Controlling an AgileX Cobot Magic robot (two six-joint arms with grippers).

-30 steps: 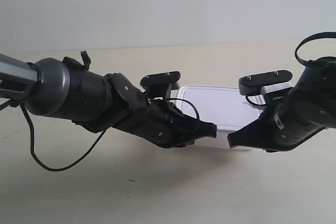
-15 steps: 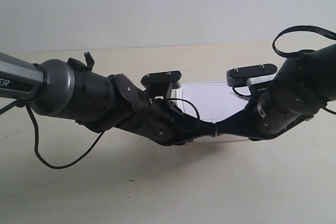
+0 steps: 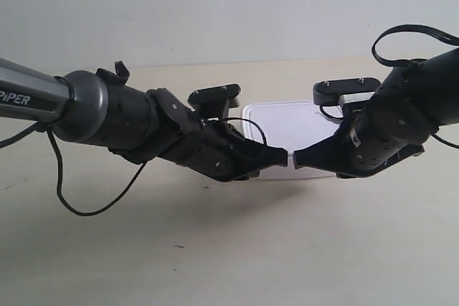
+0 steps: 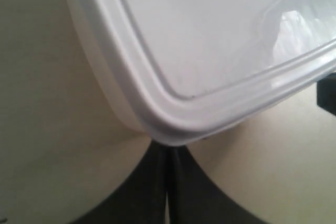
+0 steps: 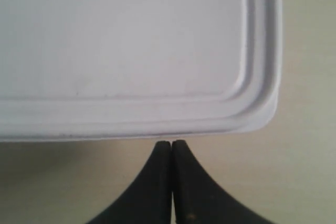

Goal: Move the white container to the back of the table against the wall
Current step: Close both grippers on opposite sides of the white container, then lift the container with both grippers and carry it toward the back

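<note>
Left gripper (image 4: pixel 168 153) is clenched, matte black jaws pressed flat together. Its tip touches a rounded corner of the white container (image 4: pixel 210 35), which is smooth glossy plastic with a stepped rim. Right gripper (image 5: pixel 171 148), likewise clenched, sits right at the lid's long edge. Since 1 s ago the white container has slid across the pale wood-grain table (image 3: pixel 215 249) toward the wall (image 3: pixel 215 12).

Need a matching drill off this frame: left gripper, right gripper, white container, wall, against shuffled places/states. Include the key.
Column 1
1. left gripper
2. right gripper
3. white container
4. wall

Column 2
A. shut, tip at the container's straight edge
B. plain and pale, behind the table's far edge
C. shut, tip at a rounded corner of the container
D. flat on the table, short of the wall

Pairs: 1-C, 2-A, 3-D, 4-B
</note>
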